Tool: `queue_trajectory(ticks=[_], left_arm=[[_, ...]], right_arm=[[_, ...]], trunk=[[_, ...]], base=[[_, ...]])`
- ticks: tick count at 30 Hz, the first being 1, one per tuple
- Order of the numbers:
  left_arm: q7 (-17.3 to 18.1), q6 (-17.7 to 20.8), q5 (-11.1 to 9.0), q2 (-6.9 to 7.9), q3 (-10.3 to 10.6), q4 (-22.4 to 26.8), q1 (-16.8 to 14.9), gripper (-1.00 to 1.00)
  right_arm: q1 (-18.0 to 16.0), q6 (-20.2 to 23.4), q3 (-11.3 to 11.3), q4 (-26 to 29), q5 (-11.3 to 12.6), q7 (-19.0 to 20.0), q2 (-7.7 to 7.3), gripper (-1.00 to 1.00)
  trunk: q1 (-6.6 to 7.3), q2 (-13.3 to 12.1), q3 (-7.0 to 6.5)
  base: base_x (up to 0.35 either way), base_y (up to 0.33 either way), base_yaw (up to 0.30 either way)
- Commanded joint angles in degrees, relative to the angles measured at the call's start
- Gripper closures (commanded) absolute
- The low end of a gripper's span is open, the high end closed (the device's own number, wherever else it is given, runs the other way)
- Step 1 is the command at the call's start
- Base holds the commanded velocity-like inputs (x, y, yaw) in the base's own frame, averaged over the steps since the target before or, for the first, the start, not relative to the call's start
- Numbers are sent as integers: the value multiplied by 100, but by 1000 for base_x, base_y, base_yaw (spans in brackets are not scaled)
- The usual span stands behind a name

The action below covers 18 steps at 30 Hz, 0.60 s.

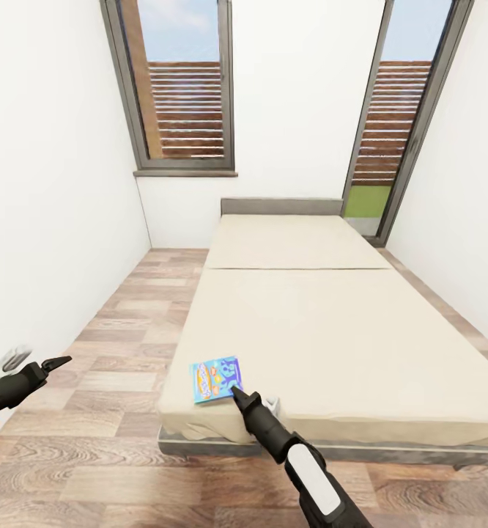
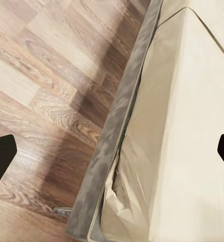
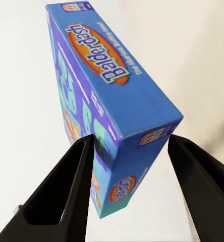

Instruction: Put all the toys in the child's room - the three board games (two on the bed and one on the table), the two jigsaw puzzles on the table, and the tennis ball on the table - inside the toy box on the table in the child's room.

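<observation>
At the near corner of the bed (image 1: 310,345), the right gripper (image 1: 237,392) holds the blue board game (image 1: 216,378) up off the beige mattress close to the foot edge. In the right wrist view its fingers (image 3: 61,194) stand spread to either side of the box's (image 3: 112,101) near end; one finger is at its face, the other at the opposite face, so it is clamped. Off to the left, the left gripper (image 1: 57,361) hangs over the wood-plank floor (image 1: 119,323), its fingertips (image 2: 1,156) wide apart and empty. Farther back come the grey headboard (image 1: 281,206), white walls and two tall windows (image 1: 182,88) with brown slats.
</observation>
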State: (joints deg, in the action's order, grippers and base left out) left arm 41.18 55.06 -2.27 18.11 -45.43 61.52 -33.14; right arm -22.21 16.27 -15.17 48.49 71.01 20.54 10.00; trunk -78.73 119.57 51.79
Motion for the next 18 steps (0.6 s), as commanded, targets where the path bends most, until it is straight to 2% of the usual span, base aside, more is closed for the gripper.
queue_trajectory(ticks=[1, 4, 9, 18], left_arm=[[4, 43, -19, 0, -10, 1, -3, -100], [0, 41, -19, 0, -10, 1, -3, -100], [3, 40, -19, 0, -10, 1, -3, -100], [2, 40, -19, 0, -10, 1, -3, -100]], right_arm=[[-2, 237, 14, 137, 46, -164, 0, 100], [-2, 675, 30, 348, 46, -421, 0, 100], [-2, 1110, 46, 435, 50, -529, 0, 100], [-3, 1367, 55, 452, 20, -580, 0, 100]], trunk=[[23, -40, -13], [89, -160, -67], [199, -360, -157], [397, -721, -318]], base=[[0, 0, 0], [0, 0, 0], [0, 0, 0], [0, 0, 0]])
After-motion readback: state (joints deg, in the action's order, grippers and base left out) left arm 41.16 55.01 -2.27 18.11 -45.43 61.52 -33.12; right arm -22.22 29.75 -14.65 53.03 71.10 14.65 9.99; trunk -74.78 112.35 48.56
